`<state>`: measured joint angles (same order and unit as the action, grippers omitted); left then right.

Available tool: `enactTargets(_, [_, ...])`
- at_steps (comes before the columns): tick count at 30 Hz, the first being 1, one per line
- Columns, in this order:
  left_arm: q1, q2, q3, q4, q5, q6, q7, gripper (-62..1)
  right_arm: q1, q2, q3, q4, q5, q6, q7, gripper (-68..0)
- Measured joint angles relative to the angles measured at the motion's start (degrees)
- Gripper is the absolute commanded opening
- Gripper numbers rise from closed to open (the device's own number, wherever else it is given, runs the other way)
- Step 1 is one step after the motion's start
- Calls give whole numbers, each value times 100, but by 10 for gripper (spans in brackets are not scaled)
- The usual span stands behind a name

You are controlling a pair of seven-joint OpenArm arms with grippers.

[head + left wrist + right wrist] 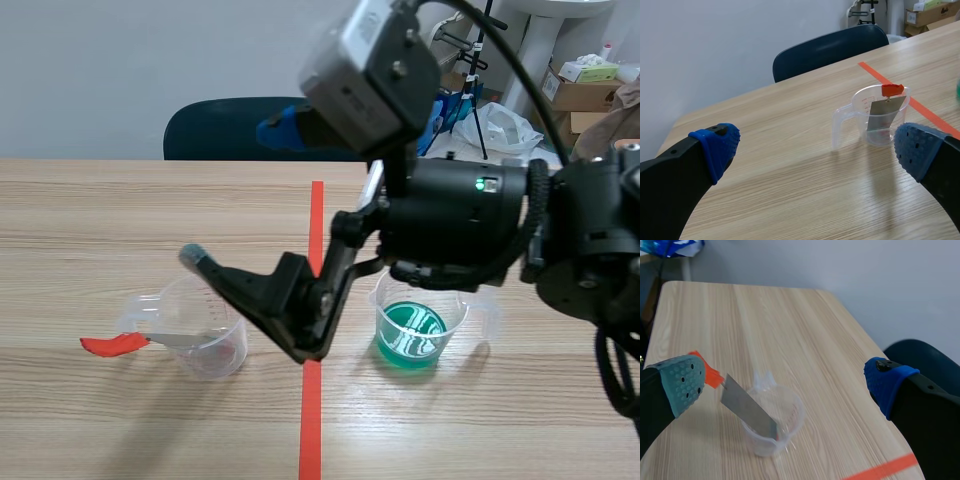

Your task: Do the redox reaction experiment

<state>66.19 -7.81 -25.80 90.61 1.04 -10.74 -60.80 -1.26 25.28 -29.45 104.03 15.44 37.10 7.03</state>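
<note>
A pale wooden table is crossed by a red tape line, and a dark chair is seen at its far side. Left of the line stands a clear cup with a metal strip resting in it. Right of the line stands a cup of green liquid. The right jaws are held wide apart over the clear cup.

In the left wrist view the left jaws are spread apart, and the clear cup is seen ahead of them.

In the right wrist view the clear cup and the metal strip are seen under the parted right jaws.

Setting was an office-like lab room: wood-grain table, dark blue chair, cardboard boxes stacked behind.
</note>
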Motion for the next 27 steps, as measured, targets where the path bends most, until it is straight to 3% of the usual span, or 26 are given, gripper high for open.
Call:
enactTargets(5, [-2,-2,-216,-28,-35,66,297,14,-656,94,859,197,175,0,-11,4])
enactTargets(8, [-17,-15,-546,-59,-306,66,334,14,-1110,94,1397,393,173,0,-114,4])
enactTargets(13, [-212,-15,-1134,-79,-297,46,772,14,-1759,92,2120,916,184,4,-225,4])
enactTargets(21, [-236,-26,-1250,-90,-295,44,1045,14,-2841,92,2962,1823,219,17,-413,4])
enactTargets(27, [-236,-31,-1248,-90,-293,44,1043,14,-3506,92,3257,1969,219,17,-415,4])
